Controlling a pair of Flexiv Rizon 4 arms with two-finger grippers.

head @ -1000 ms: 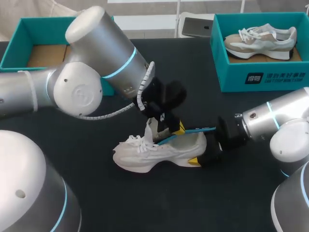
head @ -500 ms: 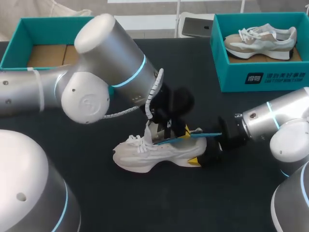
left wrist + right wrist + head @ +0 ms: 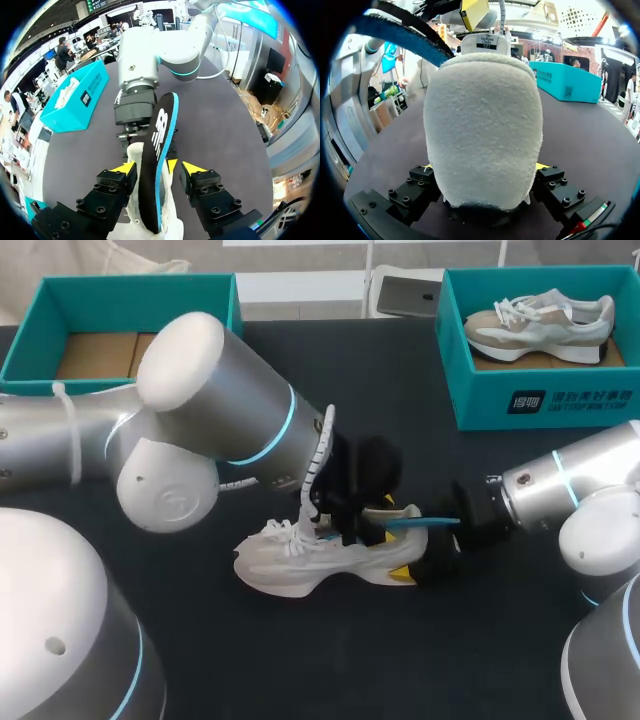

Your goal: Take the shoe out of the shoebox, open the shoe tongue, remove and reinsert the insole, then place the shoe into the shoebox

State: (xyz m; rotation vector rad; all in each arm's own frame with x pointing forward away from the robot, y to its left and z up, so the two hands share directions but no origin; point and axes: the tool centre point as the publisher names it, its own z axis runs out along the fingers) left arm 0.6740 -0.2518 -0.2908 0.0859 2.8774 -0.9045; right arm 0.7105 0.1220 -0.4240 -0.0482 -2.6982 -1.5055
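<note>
The right pincer (image 3: pixel 485 165) pinches the shoe (image 3: pixel 300 565) by its heel. The insole (image 3: pixel 156 145) passes through the left pincer (image 3: pixel 159 167) (gripped or not, I cannot tell).

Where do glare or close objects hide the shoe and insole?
Head view: light glares on the left arm, whose dark wrist covers part of the shoe; the insole shows only a blue edge. Left wrist view: the insole is evenly lit. Right wrist view: the heel of the shoe, in the right gripper, blocks most of the rest of it.
</note>
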